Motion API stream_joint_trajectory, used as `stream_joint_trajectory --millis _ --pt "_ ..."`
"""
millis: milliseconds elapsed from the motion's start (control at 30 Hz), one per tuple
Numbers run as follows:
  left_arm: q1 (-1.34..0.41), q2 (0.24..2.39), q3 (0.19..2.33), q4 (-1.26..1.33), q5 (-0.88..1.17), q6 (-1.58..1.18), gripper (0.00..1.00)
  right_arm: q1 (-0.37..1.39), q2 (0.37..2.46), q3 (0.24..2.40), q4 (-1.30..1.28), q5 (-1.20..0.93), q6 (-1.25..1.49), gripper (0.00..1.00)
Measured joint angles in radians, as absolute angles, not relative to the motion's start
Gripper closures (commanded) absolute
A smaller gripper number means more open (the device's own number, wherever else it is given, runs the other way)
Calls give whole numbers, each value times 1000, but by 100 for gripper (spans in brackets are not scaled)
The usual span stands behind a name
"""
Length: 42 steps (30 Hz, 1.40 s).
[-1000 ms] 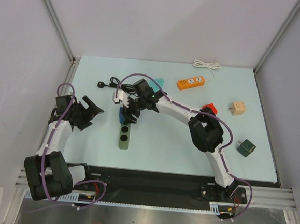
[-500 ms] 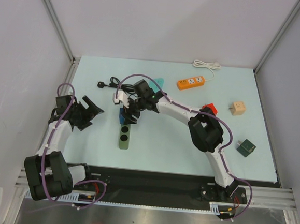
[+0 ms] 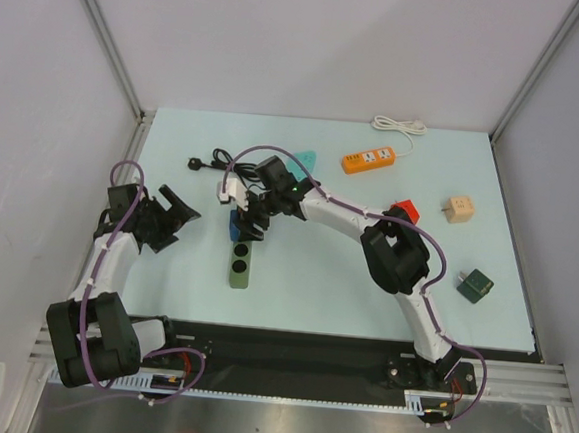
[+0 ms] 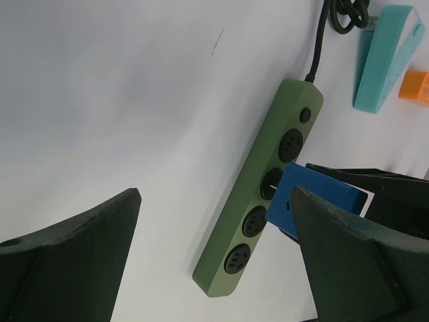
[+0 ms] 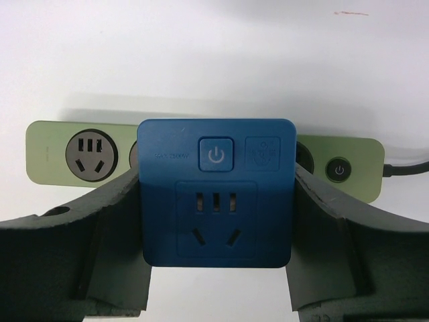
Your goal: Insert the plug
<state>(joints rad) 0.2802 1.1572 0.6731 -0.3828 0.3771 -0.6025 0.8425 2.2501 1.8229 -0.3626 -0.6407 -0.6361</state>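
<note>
Trouble could start with the pins. The right gripper (image 3: 253,214) has its jaws clamped on the two sides of the blue plug (image 5: 216,194), a square block with a button and holes on its face. It holds the block right over the green power strip (image 4: 255,201), near the middle of the row of holes. I think this is the plug being put in, but the pins are under the block, so I cannot tell if they are in yet. If the pins do not line up with the holes, a push down could tip the block or make it slip in the jaws. The strip just lies on the table and nothing holds it, so a crooked push could slide it away. The left gripper (image 3: 178,211) waits off to the side with its jaws apart and nothing in them. A small black plug (image 3: 195,164) on a thin looped black cord lies on the table past the far end of the strip, and nobody touches it. That cord joins the strip, so it could tug if the strip slides. No box or bowl is here. The only things that hold something are the holes in the strip. The end socket (image 5: 92,155) has nothing in it, and the others I can see look open too.
</note>
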Motion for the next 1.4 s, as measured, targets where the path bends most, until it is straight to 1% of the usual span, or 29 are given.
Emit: stream_joint_trajectory --millis 667,767,800,833,867,967,1000,1100,1267,1300,1333,1400 --pt "280 1157 673 -383 377 -603 0 862 2257 1814 -344 -581 -636 100" --pt "281 1156 669 -374 390 -602 7 867 2250 1775 -283 -572 -620 100" --pt "282 1151 663 -365 405 -602 16 867 2245 1749 -252 -568 -614 100" --pt "282 1143 653 -353 425 -605 22 866 2242 1725 -221 -566 -602 100" --pt "282 1134 640 -336 446 -606 34 863 2241 1706 -191 -571 -593 100" --pt "282 1110 601 -278 529 -619 51 860 2238 1688 -155 -585 -568 100" --pt "282 1107 591 -261 556 -624 58 858 2238 1685 -149 -587 -560 100" --pt "281 1111 574 -221 621 -636 66 848 2238 1676 -131 -597 -541 100" --pt "261 1135 570 -161 693 -656 67 839 2235 1659 -100 -617 -519 100" --pt "249 1141 570 -151 699 -657 67 839 2235 1658 -98 -618 -516 95" --pt "237 1147 570 -145 705 -659 67 839 2235 1658 -98 -618 -515 87" --pt "205 1161 571 -135 712 -664 66 839 2234 1656 -96 -618 -513 82"
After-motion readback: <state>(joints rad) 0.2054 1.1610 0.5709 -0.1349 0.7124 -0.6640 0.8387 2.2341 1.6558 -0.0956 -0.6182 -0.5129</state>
